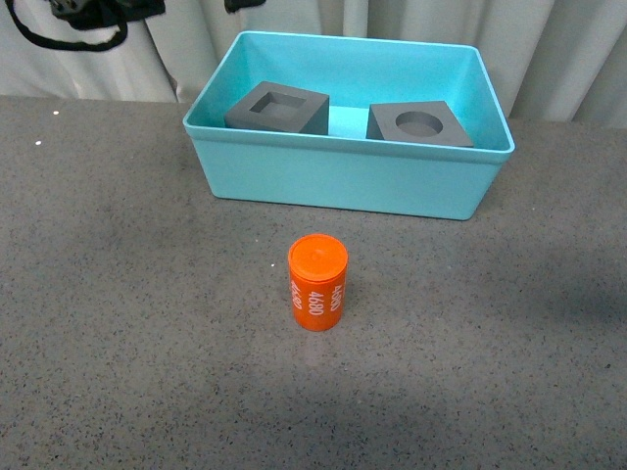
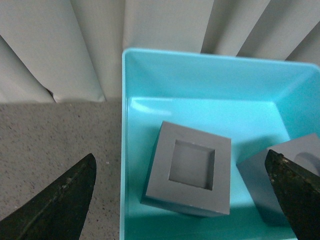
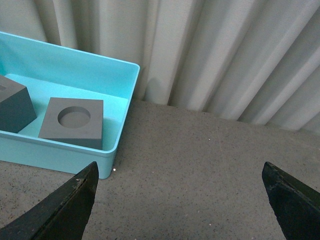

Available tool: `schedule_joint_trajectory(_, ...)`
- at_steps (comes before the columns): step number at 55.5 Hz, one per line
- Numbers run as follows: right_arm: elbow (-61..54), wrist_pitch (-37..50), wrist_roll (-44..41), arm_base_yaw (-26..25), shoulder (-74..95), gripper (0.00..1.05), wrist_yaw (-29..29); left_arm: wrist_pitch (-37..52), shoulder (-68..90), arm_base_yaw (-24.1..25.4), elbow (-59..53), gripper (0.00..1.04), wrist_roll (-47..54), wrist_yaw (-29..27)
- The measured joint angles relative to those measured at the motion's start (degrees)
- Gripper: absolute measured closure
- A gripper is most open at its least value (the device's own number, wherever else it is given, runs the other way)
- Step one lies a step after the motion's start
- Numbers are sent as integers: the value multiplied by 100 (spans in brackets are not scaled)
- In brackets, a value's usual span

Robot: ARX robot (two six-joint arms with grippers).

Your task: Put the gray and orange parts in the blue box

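Black fingers (image 2: 60, 205) of the left tool (image 2: 180, 155) stand wide apart with nothing between them. From its wrist view the tool hangs over the left end of the blue box (image 2: 210, 75), above the gray cube with the square recess (image 2: 189, 172). The right tool (image 3: 179, 167) is spread just as wide and also holds nothing. It hangs over bare table (image 3: 210, 200) off the box's right end, with the pleated curtain (image 3: 210, 55) beyond. Only dark parts of an arm show at the top left edge in the front view.

Inside the box both gray parts lie flat, recesses up. The square-recess cube sits toward the left and the gray cube with the round recess (image 1: 421, 124) toward the right, with a strip of blue floor between them. The orange cylinder (image 1: 317, 282) stands upright on the table in front of the box, near its front wall but apart from it, with "4680" printed down its side.

I judge two of the three parts done, so the step in hand is fetching the cylinder. Either tool would need to travel toward the robot and descend, then straddle the cylinder's round side. It should close squarely so the cylinder neither tips nor slips, lift it clear of the rim, and release it over free floor in the box.
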Motion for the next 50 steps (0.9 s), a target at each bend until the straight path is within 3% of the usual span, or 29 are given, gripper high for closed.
schedule_joint_trajectory(13,0,0,2,0,0,10,0,754,-1414,153,-1419,7,-345,15)
schedule_joint_trajectory(30,0,0,2,0,0,10,0,870,-3281,468,-3375,7,-573,-426)
schedule_joint_trajectory(34,0,0,2,0,0,10,0,2420,-3652,608,-4280,22,177,-627)
schedule_joint_trajectory(37,0,0,2,0,0,10,0,2962,-3838,667,-4640,31,435,-605)
schedule_joint_trajectory(50,0,0,0,0,0,10,-2,3182,-4559,868,-5466,69,844,-444)
